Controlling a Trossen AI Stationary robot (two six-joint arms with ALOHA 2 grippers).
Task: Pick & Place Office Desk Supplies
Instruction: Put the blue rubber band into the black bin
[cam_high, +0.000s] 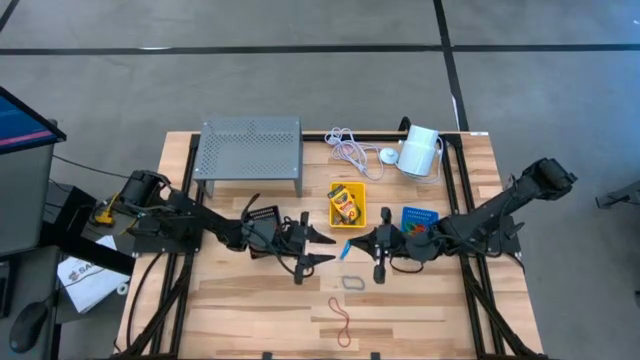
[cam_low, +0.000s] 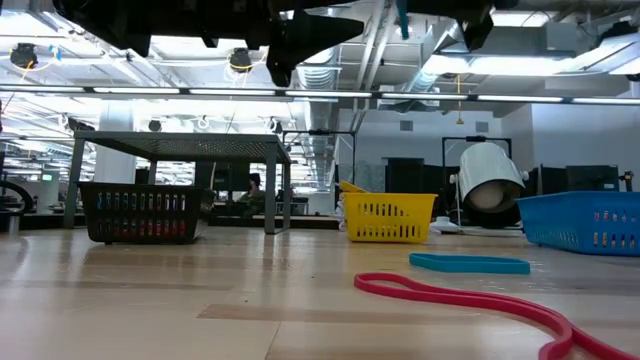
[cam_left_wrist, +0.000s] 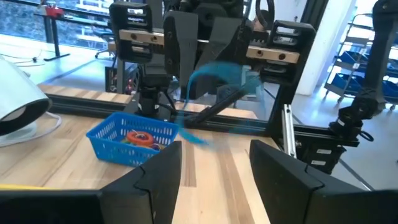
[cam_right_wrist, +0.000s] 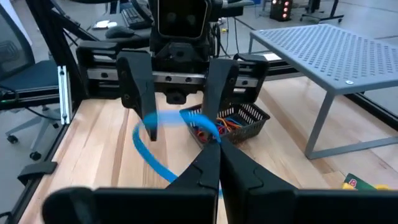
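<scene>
Blue rubber band (cam_right_wrist: 155, 146) hangs from the closed fingertips of the right hand (cam_high: 378, 258), which pinches it above the counter (cam_high: 420, 310) – the loop dangles in the air between the two hands. The left hand (cam_high: 318, 248) faces it from just beside, fingers partly open and holding nothing. On the counter below lie a teal band (cam_high: 352, 282) and, nearer the front edge, a red band (cam_high: 340, 320). Behind the hands stand the yellow bin (cam_high: 347, 204) with crayon boxes inside, the blue bin (cam_high: 418, 219) near the right arm, and the black bin (cam_high: 262, 216) with bands in it – close to the left arm.
</scene>
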